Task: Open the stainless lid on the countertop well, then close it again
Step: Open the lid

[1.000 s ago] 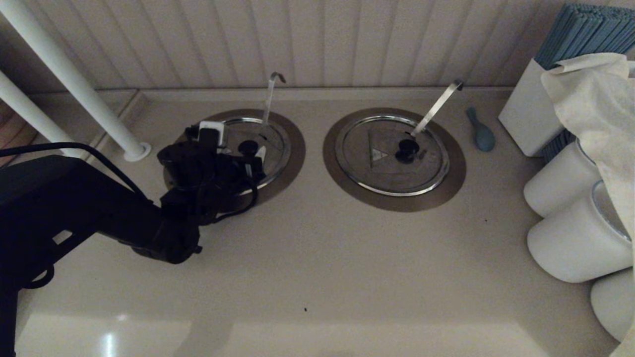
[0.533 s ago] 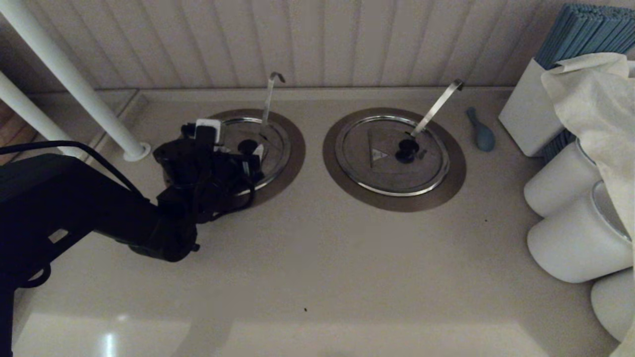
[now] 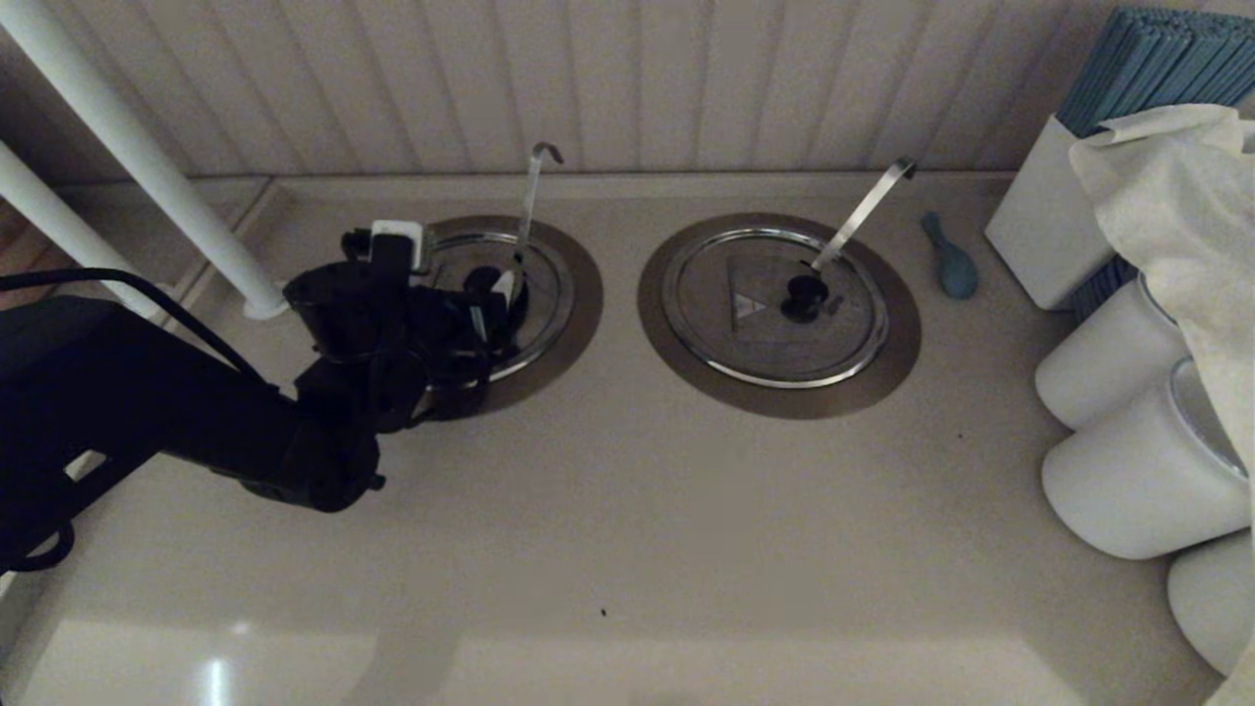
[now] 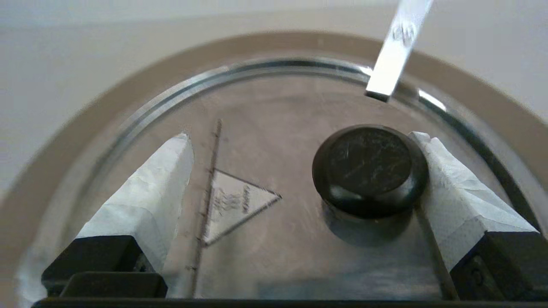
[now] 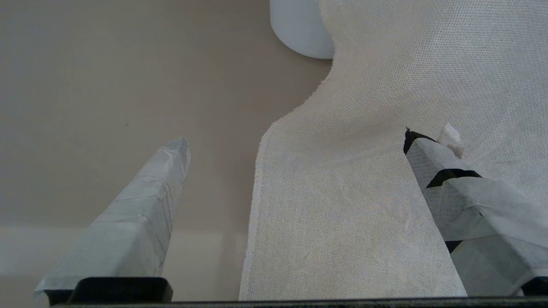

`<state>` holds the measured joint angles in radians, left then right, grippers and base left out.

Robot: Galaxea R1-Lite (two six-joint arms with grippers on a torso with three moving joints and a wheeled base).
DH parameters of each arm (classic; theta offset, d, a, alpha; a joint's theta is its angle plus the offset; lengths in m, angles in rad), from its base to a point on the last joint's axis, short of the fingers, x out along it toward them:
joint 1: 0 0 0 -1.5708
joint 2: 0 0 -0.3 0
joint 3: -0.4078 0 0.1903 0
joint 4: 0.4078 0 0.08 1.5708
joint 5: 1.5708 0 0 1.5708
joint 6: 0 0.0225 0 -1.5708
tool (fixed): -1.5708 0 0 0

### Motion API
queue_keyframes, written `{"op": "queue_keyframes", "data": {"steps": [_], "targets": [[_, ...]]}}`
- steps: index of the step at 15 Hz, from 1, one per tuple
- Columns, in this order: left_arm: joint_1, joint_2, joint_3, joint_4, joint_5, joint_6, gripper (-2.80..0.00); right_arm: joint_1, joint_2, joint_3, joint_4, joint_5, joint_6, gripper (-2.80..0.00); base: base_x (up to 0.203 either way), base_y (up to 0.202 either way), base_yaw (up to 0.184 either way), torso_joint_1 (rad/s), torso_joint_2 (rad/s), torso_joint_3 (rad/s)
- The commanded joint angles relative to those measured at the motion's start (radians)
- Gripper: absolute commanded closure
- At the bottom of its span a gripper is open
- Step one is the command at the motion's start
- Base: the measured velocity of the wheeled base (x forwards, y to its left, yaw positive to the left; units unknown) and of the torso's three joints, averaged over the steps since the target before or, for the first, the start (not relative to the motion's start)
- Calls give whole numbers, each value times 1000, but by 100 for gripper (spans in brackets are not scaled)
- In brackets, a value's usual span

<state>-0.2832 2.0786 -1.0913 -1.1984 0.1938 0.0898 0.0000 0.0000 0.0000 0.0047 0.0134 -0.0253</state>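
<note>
The stainless lid (image 3: 544, 284) (image 4: 274, 119) is tilting up at its knob side on the countertop well, inside the chrome rim ring (image 4: 257, 68) and the bronze-grey flange (image 3: 578, 324). It carries a black knob (image 4: 370, 164), a pale triangle mark (image 4: 233, 201) and the thin hook-tipped ladle handle (image 3: 531, 196) (image 4: 396, 51). My left gripper (image 3: 490, 294) (image 4: 299, 137) hovers low over the lid, open. The knob sits against one finger pad (image 4: 445, 184), and the other finger stands well away from it. My right gripper (image 5: 295, 137) is open and parked over a white cloth (image 5: 364, 192); it does not show in the head view.
To the right is the twin lid (image 3: 775, 304) with its broad strap handle (image 3: 863, 211). A blue spoon-like thing (image 3: 949, 260), a white box (image 3: 1039, 235), white canisters (image 3: 1128, 471) and draped cloth (image 3: 1177, 196) crowd the right side. White poles (image 3: 147, 167) stand at the left.
My left arm has risen a little over the lid. Its fingers now reach the black knob. The lid has begun to lift.
</note>
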Motion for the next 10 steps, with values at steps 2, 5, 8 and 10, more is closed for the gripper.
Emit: {"op": "queue_keyframes", "data": {"steps": [2,5,8,10], "targets": [[14,-23,1,-7,1,1,-280,0,0,0,0,0,-1,-280,0,0,0,0,0,0],[46,-34,-3,-7,-7,1,-280,0,1,0,0,0,-1,-280,0,0,0,0,0,0],[75,-34,-15,-6,-9,2,-280,0,1,0,0,0,-1,-280,0,0,0,0,0,0],[101,-33,-18,-4,-21,2,-280,0,2,0,0,0,-1,-280,0,0,0,0,0,0]]}}
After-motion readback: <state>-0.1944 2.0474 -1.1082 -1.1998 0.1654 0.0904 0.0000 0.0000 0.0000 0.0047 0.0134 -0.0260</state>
